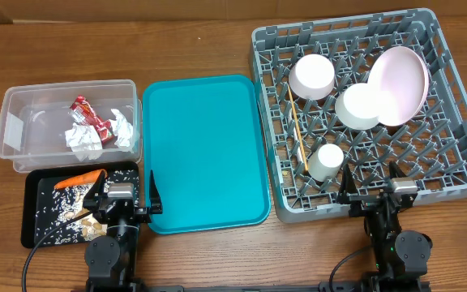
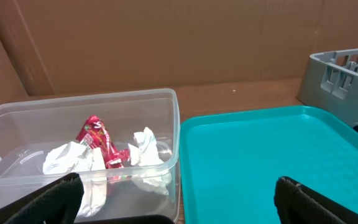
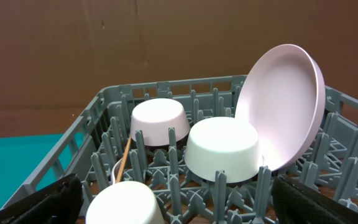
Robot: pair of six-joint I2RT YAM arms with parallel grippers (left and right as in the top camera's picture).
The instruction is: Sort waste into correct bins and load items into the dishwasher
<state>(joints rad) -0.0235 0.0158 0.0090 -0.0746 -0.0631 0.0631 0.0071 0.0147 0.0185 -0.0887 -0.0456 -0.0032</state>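
**Waste in the bins, dishes in the rack, both grippers open**

At the far left, the clear plastic tub (image 1: pixel 23 122) holds the red snack wrapper (image 1: pixel 90 118) and crumpled white napkins (image 1: pixel 81 136). Just in front of it, the black tray (image 1: pixel 32 212) carries the carrot (image 1: pixel 81 178) and beige crumbs (image 1: pixel 65 207). The left gripper (image 1: pixel 123 197) hangs over this tray's right edge, with its fingers wide apart and empty. The teal tray (image 1: pixel 205 146) lies in the middle. On the right, the grey dish rack (image 1: pixel 266 49) holds two upside-down white bowls (image 1: pixel 312 75), a tilted plate (image 1: pixel 400 81), a small cup (image 1: pixel 327 162) and a thin wooden stick (image 1: pixel 298 134). The right gripper (image 1: pixel 401 195) is at the rack's near edge, with its fingers apart and empty.
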